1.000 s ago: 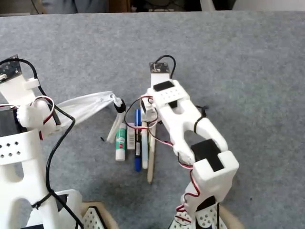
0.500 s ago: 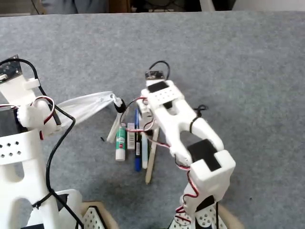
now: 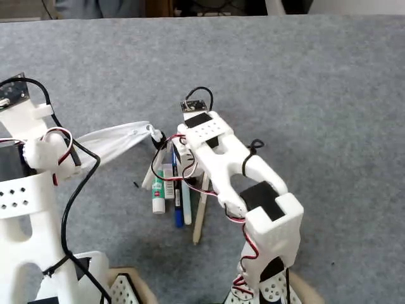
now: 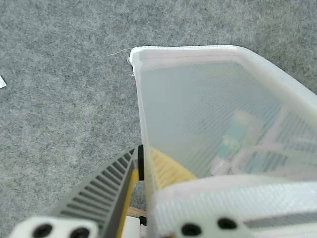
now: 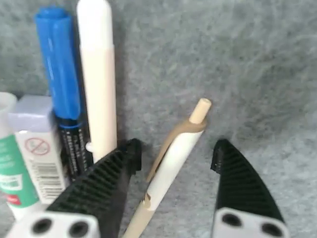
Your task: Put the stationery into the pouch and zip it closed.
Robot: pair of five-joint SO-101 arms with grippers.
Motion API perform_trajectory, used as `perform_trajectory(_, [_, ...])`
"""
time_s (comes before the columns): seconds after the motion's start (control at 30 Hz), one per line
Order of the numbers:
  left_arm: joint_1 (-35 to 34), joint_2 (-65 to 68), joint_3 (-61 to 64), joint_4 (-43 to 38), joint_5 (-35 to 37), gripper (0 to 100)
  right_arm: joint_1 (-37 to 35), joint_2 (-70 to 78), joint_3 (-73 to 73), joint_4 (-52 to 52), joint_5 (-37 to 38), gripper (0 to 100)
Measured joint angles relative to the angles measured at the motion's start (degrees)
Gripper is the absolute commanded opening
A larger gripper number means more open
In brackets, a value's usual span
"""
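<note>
You have one pouch (image 3: 117, 140) in play, a see-through white mesh bag with a white zip edge. It is held up off the grey bench (image 3: 316, 76), and its free end hangs just beside the top ends of the stationery. The left gripper (image 4: 143, 183) has its fingers (image 4: 101, 196) clamped on the pouch's edge, with the mesh running between them. Through the mesh you can make out the glue stick and pens lying beyond. The right gripper (image 5: 176, 148) sits low over the stationery with its fingers (image 5: 104, 183) wide apart and nothing held. They straddle the beige pen (image 5: 173, 158), which lies between them. One finger is just beside the pen, and bare bench shows between the pen and the other finger. You cannot tell whether either finger touches it. You can count five pieces of stationery, lying side by side in a row on the bench. They are one green-and-white glue stick (image 3: 158, 193), one small white block (image 5: 34, 144) with a printed sleeve, one blue marker (image 5: 58, 74), one white pen (image 5: 98, 69) and the one beige pen. The beige pen is tilted a little away from the others. All five lie outside the pouch.
</note>
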Motion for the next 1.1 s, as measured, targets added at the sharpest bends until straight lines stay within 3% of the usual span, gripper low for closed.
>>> perform_trajectory(0.23, [0.0,0.0,0.0,0.0,0.0,3,1.7,-0.2,0.3,-2.3,-0.1,1.2])
perform_trajectory(0.53, [0.0,0.0,0.0,0.0,0.0,3,4.5,0.1,0.3,-2.6,-0.1,1.2])
perform_trajectory(0.77, [0.0,0.0,0.0,0.0,0.0,3,4.6,-2.9,0.4,-2.9,6.9,1.2])
perform_trajectory(1.1, [0.0,0.0,0.0,0.0,0.0,3,4.2,-33.9,0.4,-3.0,14.9,1.2])
